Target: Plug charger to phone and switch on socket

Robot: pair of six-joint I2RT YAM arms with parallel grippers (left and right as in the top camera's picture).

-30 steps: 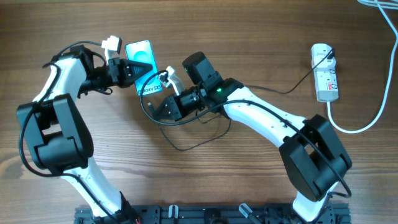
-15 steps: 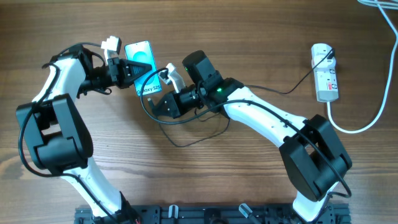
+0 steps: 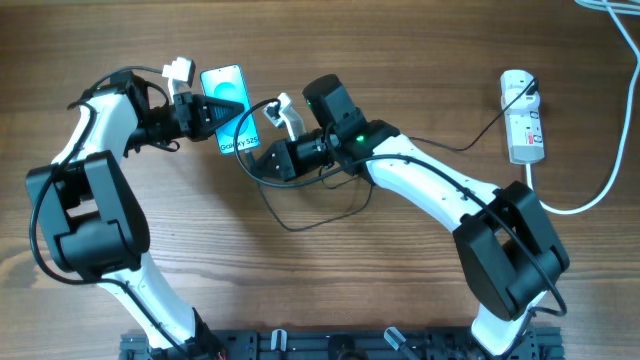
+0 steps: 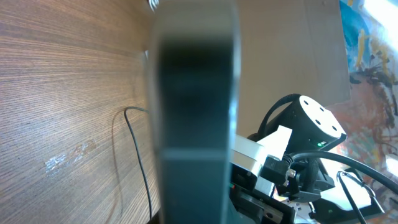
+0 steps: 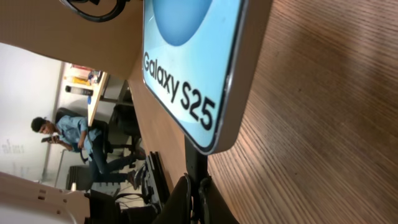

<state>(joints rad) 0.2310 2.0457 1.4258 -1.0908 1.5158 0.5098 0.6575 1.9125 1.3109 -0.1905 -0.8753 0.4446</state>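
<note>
The phone (image 3: 228, 90), light blue with "Galaxy S25" text, is held tilted off the table by my left gripper (image 3: 207, 113), which is shut on its side. In the left wrist view the phone (image 4: 193, 112) is a blurred dark slab filling the middle. My right gripper (image 3: 258, 158) is shut on the plug end of the charger (image 3: 300, 226), just below the phone's lower end. In the right wrist view the dark plug (image 5: 195, 163) stands between the shut fingers (image 5: 194, 190) and meets the phone's (image 5: 186, 56) bottom edge. The socket (image 3: 522, 118) lies at the far right.
A thick white cord (image 3: 590, 200) runs from the socket off the right edge. The charger's slack cable loops on the wood under my right arm and shows in the left wrist view (image 4: 142, 168). A white camera mount sits on my left wrist.
My right gripper has moved forward with the plug, closing in on the phone's lower end. The left arm and phone have barely moved.
</note>
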